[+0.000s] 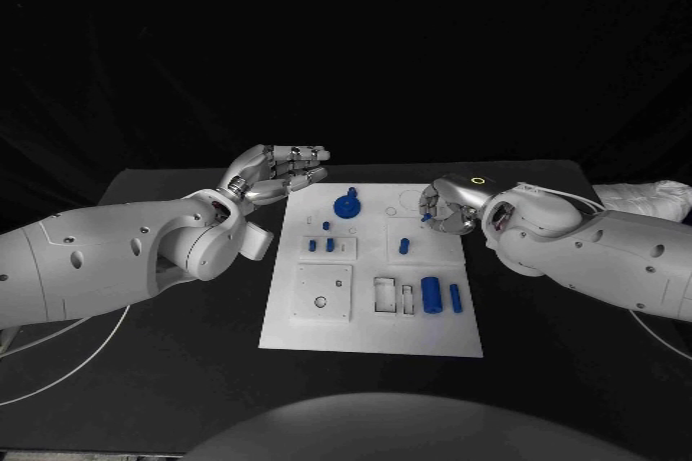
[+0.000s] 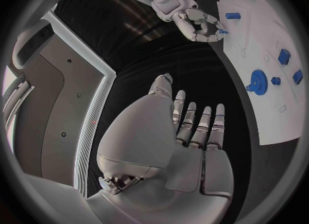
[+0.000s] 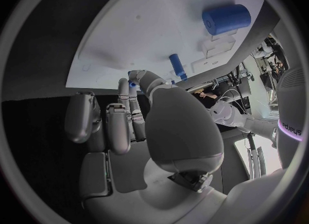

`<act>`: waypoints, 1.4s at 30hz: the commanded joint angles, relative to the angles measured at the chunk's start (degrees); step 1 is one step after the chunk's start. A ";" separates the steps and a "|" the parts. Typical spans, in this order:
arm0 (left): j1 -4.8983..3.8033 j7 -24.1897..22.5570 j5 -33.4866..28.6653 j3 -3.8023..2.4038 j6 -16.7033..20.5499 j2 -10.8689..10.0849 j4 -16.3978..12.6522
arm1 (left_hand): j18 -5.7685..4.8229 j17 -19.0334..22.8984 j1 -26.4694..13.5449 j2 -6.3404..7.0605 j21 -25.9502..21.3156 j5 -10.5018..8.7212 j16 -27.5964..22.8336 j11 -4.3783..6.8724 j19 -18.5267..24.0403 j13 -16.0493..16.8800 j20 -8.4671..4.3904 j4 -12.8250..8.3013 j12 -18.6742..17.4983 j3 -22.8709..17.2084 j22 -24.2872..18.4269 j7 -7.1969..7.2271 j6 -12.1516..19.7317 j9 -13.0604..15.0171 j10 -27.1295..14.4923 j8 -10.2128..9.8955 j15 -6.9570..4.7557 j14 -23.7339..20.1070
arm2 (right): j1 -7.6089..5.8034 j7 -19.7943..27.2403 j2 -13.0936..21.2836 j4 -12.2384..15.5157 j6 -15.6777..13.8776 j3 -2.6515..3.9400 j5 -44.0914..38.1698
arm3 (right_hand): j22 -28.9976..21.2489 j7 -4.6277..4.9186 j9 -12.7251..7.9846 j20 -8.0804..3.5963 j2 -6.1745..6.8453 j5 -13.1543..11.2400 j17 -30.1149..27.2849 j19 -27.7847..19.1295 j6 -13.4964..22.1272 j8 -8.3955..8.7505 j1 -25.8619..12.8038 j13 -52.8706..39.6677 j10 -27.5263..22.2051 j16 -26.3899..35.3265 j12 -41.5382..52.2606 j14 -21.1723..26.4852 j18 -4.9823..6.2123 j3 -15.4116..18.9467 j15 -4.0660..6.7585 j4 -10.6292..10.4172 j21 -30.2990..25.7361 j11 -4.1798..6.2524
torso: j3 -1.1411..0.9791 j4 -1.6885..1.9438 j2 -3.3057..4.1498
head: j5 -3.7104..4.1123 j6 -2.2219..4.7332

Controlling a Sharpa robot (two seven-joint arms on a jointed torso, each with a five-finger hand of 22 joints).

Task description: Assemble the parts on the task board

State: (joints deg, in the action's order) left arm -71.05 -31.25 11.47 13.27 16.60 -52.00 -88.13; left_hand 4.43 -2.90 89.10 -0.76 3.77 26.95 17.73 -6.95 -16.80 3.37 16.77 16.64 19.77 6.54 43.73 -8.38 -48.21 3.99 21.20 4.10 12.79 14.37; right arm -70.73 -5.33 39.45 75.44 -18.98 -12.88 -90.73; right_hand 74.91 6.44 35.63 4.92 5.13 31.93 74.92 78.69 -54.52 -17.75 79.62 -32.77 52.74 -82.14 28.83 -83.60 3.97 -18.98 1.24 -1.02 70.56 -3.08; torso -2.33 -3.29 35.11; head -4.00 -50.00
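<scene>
The right hand (image 1: 449,206) is pinching a small blue peg (image 3: 133,85) between thumb and fingertip over the far right edge of the white task board (image 1: 372,326). The left hand (image 1: 277,173) is hovering released, fingers apart, off the board's far left corner, near the blue gear (image 1: 346,202). Blue cylinders (image 1: 431,293) are lying in the board's near right part.

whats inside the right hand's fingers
A small blue peg shows pinched at the tips of the right hand, over the far right edge of the white plastic task board. The fingers cover most of the peg, so its full shape is hidden.
</scene>
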 commanded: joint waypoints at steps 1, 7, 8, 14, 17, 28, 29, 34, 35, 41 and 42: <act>0.06 -0.30 0.22 -0.04 -0.68 0.23 0.10 | 0.14 0.06 0.52 -0.06 0.29 0.19 -0.17 -0.38 -0.29 0.06 -0.06 -0.08 0.36 0.32 -0.17 -0.30 -0.08 0.02 0.11 0.33 -0.33 -0.04 | -1.01 -0.82 0.49 1.20 -0.01 0.06 0.19 | 9.19 -0.02 -0.04 0.29 -0.03 -0.27 2.58 0.02 0.47 -0.07 -0.84 -0.01 0.37 0.22 0.33 0.08 0.50 0.14 -0.21 -0.07 0.11 -0.11 | 0.01 0.00 -0.03 | 0.14 0.00; 0.14 -0.12 0.22 -0.04 -0.78 0.52 0.36 | 0.13 0.04 0.54 -0.07 0.28 0.19 -0.06 -0.38 -0.27 0.06 -0.06 -0.08 0.37 0.33 -0.23 -0.31 -0.08 0.02 0.11 0.33 -0.35 0.03 | -2.81 -1.23 1.38 3.34 0.83 0.06 0.77 | 9.21 -0.02 0.09 0.30 -0.08 -0.46 2.56 0.06 0.53 -0.09 -0.94 -0.01 0.36 0.24 0.33 0.09 0.48 0.14 -0.23 -0.13 0.18 -0.11 | 0.04 0.03 -0.05 | 0.27 0.00; 0.14 -0.09 0.22 -0.04 -0.80 0.55 0.38 | 0.13 0.03 0.54 -0.08 0.28 0.19 0.01 -0.38 -0.26 0.06 -0.06 -0.08 0.38 0.33 -0.25 -0.31 -0.08 0.01 0.11 0.33 -0.34 0.09 | -2.95 -1.26 1.47 3.61 0.92 0.06 0.84 | 9.21 -0.02 0.09 0.30 -0.08 -0.46 2.56 0.06 0.53 -0.09 -0.94 -0.01 0.36 0.24 0.33 0.09 0.48 0.14 -0.23 -0.13 0.18 -0.11 | 0.03 0.04 -0.04 | 0.20 0.00; 0.16 -0.12 0.22 -0.04 -0.62 0.47 0.35 | 0.12 0.02 0.49 -0.11 0.24 0.10 0.03 -0.38 -0.15 0.05 -0.06 -0.01 0.37 0.40 -0.51 -0.33 -0.05 0.01 0.04 0.31 -0.29 0.09 | -3.34 -1.06 1.92 6.21 1.47 0.06 2.36 | 9.21 0.00 0.26 0.36 -0.09 -0.63 2.64 0.07 0.58 -0.12 -1.08 -0.01 0.41 0.17 0.35 0.03 0.46 0.16 -0.38 -0.20 0.18 -0.09 | -0.04 0.02 0.06 | -0.54 0.00; 0.17 -0.14 0.22 -0.04 -0.41 0.46 0.50 | 0.11 0.03 0.44 -0.13 0.20 0.05 -0.05 -0.38 -0.01 0.05 -0.06 0.02 0.38 0.45 -0.86 -0.33 -0.03 0.00 0.01 0.30 -0.28 0.01 | -3.40 -1.11 1.97 8.50 2.16 0.06 2.62 | 9.18 0.03 0.31 0.39 -0.05 -0.68 2.60 0.01 0.64 -0.11 -1.08 -0.01 0.44 0.19 0.37 0.05 0.48 0.16 -0.45 -0.17 0.08 -0.10 | -0.02 -0.03 0.02 | -1.09 0.00; 0.18 -0.61 0.22 -0.04 0.46 0.25 0.26 | -0.15 0.11 -0.71 -0.57 -0.09 -0.08 -0.48 -0.71 0.85 0.02 -0.05 0.18 0.49 1.23 -2.43 -0.59 0.18 -0.04 -0.45 0.18 -0.69 -0.79 | -3.25 -2.69 -1.87 15.43 7.82 0.08 -1.84 | 8.99 0.45 0.46 0.68 0.20 -0.81 2.07 -0.33 1.69 0.55 -0.88 0.03 0.66 0.50 0.38 0.28 0.60 -0.21 -0.80 0.18 -0.55 -0.37 | 0.00 0.12 0.04 | -2.22 0.00; 0.18 -0.80 0.22 -0.04 0.60 0.18 0.22 | -0.24 0.14 -1.41 -0.76 -0.13 -0.26 -0.73 -0.84 1.03 0.01 -0.05 0.20 0.55 1.58 -2.79 -0.68 0.23 -0.04 -0.60 0.15 -0.98 -1.20 | -3.19 -2.86 -2.50 15.48 8.44 0.08 -2.45 | 8.95 0.43 0.48 0.69 0.20 -0.83 1.96 -0.39 1.67 0.56 -0.84 0.04 0.69 0.57 0.38 0.35 0.63 -0.25 -0.79 0.22 -0.66 -0.35 | 0.01 0.12 0.03 | -2.32 0.00; 0.18 -2.32 -0.34 -0.04 1.64 -0.31 0.11 | -0.54 0.52 -8.62 -1.25 -0.50 -3.00 -3.59 -0.90 2.87 -0.13 -0.14 0.27 -0.03 3.91 -5.68 -0.74 0.85 -0.07 -2.36 -0.07 -2.74 -4.97 | -2.66 -3.24 -5.05 15.12 10.83 0.08 -4.63 | 8.92 0.40 0.50 0.72 0.19 -0.92 1.94 -0.46 1.73 0.70 -0.78 0.06 0.99 0.59 0.45 0.37 0.67 -0.40 -0.75 0.32 -0.79 -0.29 | 0.01 0.15 0.05 | -3.03 0.00; 0.18 -2.73 -0.48 -0.04 1.99 -0.46 0.06 | -0.58 0.61 -9.89 -0.87 -0.65 -4.18 -4.41 -0.68 3.89 -0.18 -0.19 0.26 -0.39 4.05 -7.00 -0.56 1.17 -0.08 -3.15 -0.15 -3.13 -6.04 | -2.46 -3.26 -5.52 15.00 11.22 0.08 -4.90 | 8.92 0.40 0.50 0.72 0.18 -0.93 1.93 -0.46 1.74 0.70 -0.78 0.06 1.00 0.59 0.45 0.37 0.67 -0.41 -0.75 0.32 -0.79 -0.29 | 0.03 0.15 0.06 | -3.15 0.00; 0.17 -4.46 -1.22 -0.05 3.60 -1.25 -0.25 | -0.12 1.08 -14.60 2.13 -0.80 -10.79 -7.71 1.44 7.50 -0.53 -0.48 0.38 -2.92 1.76 -11.30 1.09 3.66 -0.19 -8.32 -0.40 -4.29 -9.99 | -1.25 -3.46 -7.94 13.91 13.27 0.07 -5.64 | 8.88 0.41 0.50 0.73 0.17 -0.98 1.80 -0.55 1.78 0.79 -0.75 0.07 1.19 0.68 0.48 0.45 0.71 -0.49 -0.73 0.37 -0.93 -0.26 | 0.07 0.06 0.04 | -3.93 0.00; 0.17 -4.61 -1.43 -0.05 3.74 -1.33 -0.29 | 0.03 1.17 -15.23 2.78 -0.87 -11.46 -8.23 2.00 7.97 -0.62 -0.53 0.40 -3.50 1.24 -12.29 1.52 4.99 -0.30 -9.39 -0.52 -4.31 -10.52 | -1.08 -3.53 -8.29 13.70 13.63 0.07 -5.68 | 8.88 0.41 0.50 0.73 0.17 -0.98 1.80 -0.55 1.78 0.79 -0.75 0.07 1.19 0.68 0.48 0.45 0.71 -0.49 -0.73 0.37 -0.93 -0.26 | 0.06 0.09 0.01 | -3.95 0.00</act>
State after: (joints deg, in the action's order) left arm -70.86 -33.20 11.04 13.27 18.69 -53.35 -88.18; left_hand 4.45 -1.75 74.36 2.04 3.09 15.76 9.64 -5.09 -9.01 2.79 16.19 17.01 16.41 7.96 31.68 -6.97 -43.46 3.73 12.13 3.72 8.48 4.06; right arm -71.92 -8.06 31.35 89.36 -8.91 -12.82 -94.05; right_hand 74.94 6.85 36.14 5.33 5.07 31.17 74.90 78.28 -53.10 -17.16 79.08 -32.73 53.55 -81.82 29.05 -83.41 3.97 -19.22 0.61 -0.79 69.99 -3.47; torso -2.27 -3.19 35.16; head -7.72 -50.00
